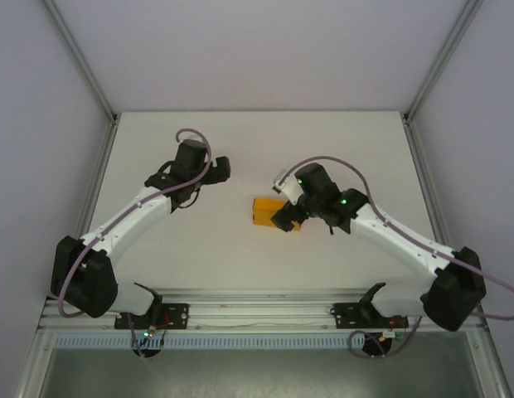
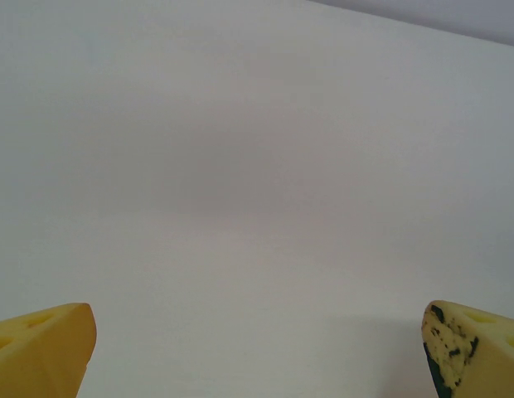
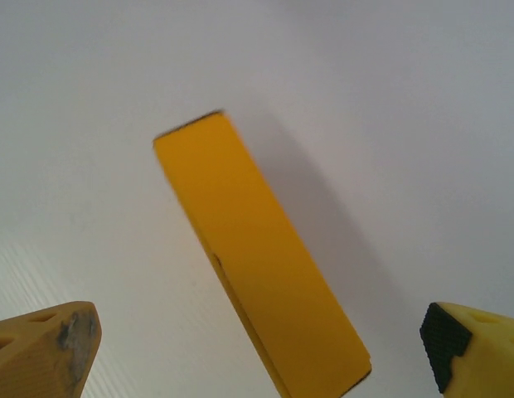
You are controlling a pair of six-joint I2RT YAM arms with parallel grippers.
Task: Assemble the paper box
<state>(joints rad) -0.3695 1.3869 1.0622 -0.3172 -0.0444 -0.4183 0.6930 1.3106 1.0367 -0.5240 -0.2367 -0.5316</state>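
Observation:
The paper box (image 1: 267, 211) is a closed, low orange-yellow rectangle lying on the white table near its middle. My right gripper (image 1: 288, 218) hovers over the box's right end. In the right wrist view the box (image 3: 257, 257) runs diagonally between the yellow fingertips (image 3: 54, 344), which stand wide apart and clear of it. That right gripper (image 3: 259, 332) is open and holds nothing. My left gripper (image 1: 221, 168) is to the left of the box and farther back, apart from it. It is open (image 2: 257, 336) over bare table, with only its yellow fingertips (image 2: 50, 344) showing.
The white table (image 1: 199, 257) is walled by grey panels with aluminium posts (image 1: 83, 58) at the back corners. Both arm bases sit on the rail (image 1: 257, 311) at the near edge. Bare table surrounds the box on its left, near and far sides.

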